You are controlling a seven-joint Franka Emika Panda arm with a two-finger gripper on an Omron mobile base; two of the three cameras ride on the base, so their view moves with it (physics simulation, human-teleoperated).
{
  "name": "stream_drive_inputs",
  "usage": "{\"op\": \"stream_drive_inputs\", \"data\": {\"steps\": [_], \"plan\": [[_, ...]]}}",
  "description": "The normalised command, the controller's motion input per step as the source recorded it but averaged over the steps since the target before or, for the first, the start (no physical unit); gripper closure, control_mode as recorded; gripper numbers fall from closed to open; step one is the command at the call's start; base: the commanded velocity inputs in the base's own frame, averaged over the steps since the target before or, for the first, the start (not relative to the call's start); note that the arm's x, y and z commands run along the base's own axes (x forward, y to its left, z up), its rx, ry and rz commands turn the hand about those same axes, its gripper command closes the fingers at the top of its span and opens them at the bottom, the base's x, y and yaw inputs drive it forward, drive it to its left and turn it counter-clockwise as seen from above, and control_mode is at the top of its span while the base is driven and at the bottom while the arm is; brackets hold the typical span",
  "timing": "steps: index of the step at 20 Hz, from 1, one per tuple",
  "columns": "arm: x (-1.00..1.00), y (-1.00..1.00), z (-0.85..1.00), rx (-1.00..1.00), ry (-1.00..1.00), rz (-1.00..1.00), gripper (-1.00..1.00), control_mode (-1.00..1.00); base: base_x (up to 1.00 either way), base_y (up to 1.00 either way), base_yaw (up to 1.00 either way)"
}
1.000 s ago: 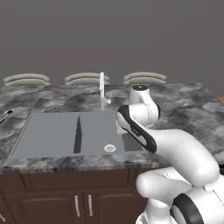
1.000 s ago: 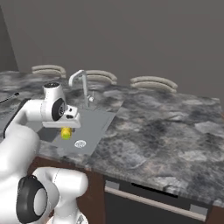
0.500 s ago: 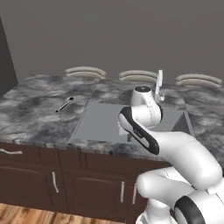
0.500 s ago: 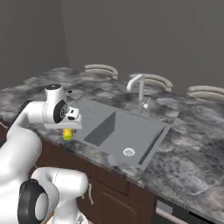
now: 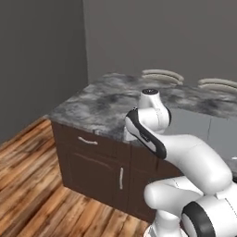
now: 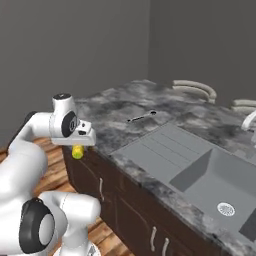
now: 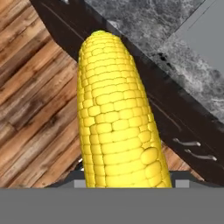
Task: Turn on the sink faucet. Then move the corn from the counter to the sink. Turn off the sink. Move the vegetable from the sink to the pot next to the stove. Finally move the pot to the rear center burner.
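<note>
My gripper (image 6: pixel 78 149) is shut on the yellow corn (image 6: pixel 77 153), holding it off the counter's front edge, above the wooden floor. In the hand view the corn (image 7: pixel 114 122) stands large between the jaws, with dark cabinet fronts and floor behind it. The marbled counter (image 6: pixel 117 111) runs to the right, with the grey sink (image 6: pixel 197 172) and its silver drain ring (image 6: pixel 226 209) set in it. The pale faucet (image 6: pixel 248 120) peeks in at the far right edge. In the left base view the counter (image 5: pixel 99 105) ends at a corner. The pot and the stove are out of view.
A thin dark utensil (image 6: pixel 141 117) lies on the counter left of the sink. Curved pale chair backs (image 5: pixel 162 75) stand beyond the counter. Dark cabinets (image 5: pixel 92 159) sit below it, and open wooden floor (image 5: pixel 32 178) spreads to the left beside a grey wall.
The whole scene has slid right in both base views, so the base has turned to the left. The corn stays in the gripper, which now hangs off the counter's edge.
</note>
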Motion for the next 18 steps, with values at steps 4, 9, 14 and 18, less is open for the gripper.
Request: {"op": "stream_drive_inputs", "data": {"steps": [4, 9, 14, 18], "plan": [[0.0, 0.0, 0.0, 0.0, 0.0, 0.0, 1.0, 1.0, -0.29, 0.33, 0.56], [0.0, 0.0, 0.0, 0.0, 0.0, 0.0, 1.0, 1.0, -0.25, 0.36, 0.57], [0.0, 0.0, 0.0, 0.0, 0.0, 0.0, 1.0, 1.0, -0.17, 0.32, 0.6], [0.0, 0.0, 0.0, 0.0, 0.0, 0.0, 1.0, 1.0, -0.13, 0.32, 0.61]]}}
